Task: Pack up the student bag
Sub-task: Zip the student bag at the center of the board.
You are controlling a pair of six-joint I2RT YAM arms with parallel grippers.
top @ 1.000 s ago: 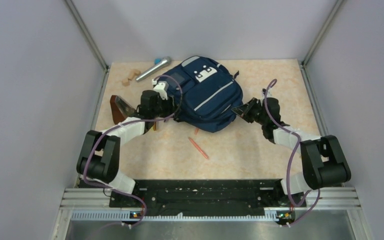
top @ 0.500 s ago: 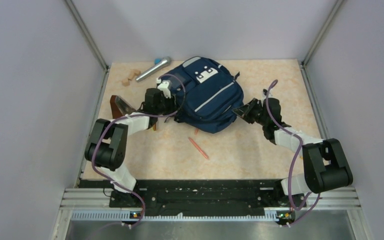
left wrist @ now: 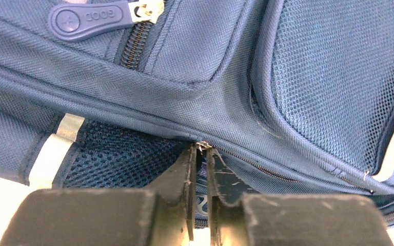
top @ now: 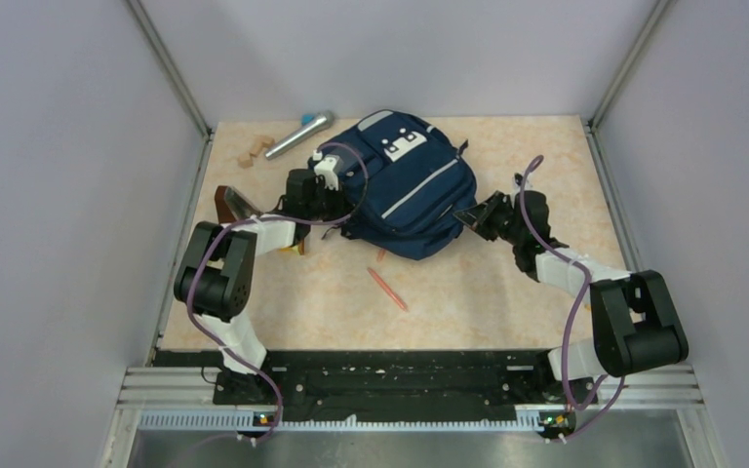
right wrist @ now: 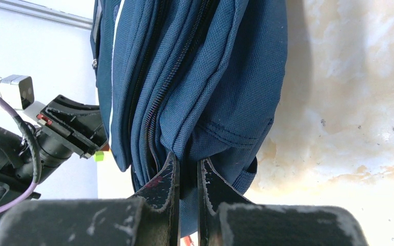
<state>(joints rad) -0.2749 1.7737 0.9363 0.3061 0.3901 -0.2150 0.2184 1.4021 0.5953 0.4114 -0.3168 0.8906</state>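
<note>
Thin pink stick (top: 387,289) lies nearest on the surface (top: 507,283). Past it, my R gripper (right wrist: 187,166) pinches a fabric fold of the student bag (top: 405,185). L gripper (left wrist: 200,154), jaws narrow, nips its zip pull (left wrist: 203,146). Bag sits mid-surface, twd back.

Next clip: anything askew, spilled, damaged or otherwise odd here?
Nothing damaged. The student bag lies flat and skewed on the table, its right edge bunched in the shut right pincer. Loose items lie scattered outside it: an orange pen just in front, a silver cylinder and wooden blocks near the far-left corner.
</note>
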